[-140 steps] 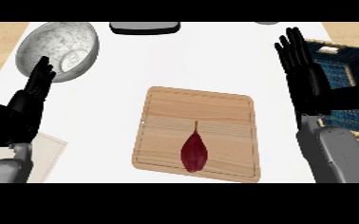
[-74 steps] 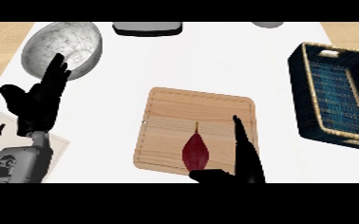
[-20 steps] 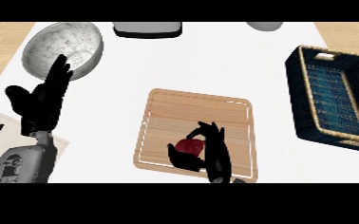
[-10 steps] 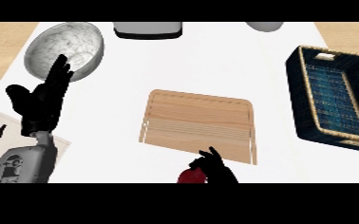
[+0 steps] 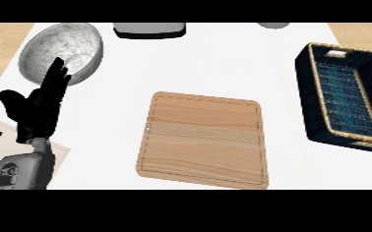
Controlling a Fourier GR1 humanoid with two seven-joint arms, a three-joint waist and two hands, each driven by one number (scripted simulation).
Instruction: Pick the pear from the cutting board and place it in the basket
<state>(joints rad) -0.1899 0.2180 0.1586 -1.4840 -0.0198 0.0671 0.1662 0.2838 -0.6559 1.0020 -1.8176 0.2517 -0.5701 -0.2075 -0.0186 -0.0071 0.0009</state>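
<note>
At 9 o'clock the left hand [image 5: 38, 109] rests released, fingers straight; cutting board [image 5: 203, 137] centre; basket [image 5: 311, 103] at 3 o'clock.

The left hand [image 5: 36, 110] is black, on a grey forearm [image 5: 22, 169]. Beyond its fingertips, the bowl [image 5: 62, 49] is marbled grey and white. To the hand's right, the cutting board [image 5: 202, 140] is pale wood with fine straight grain. Farther right, the basket [image 5: 314, 91] is dark navy with a tan rim and a blue weave inside. The desk [image 5: 210, 64] is white.
</note>
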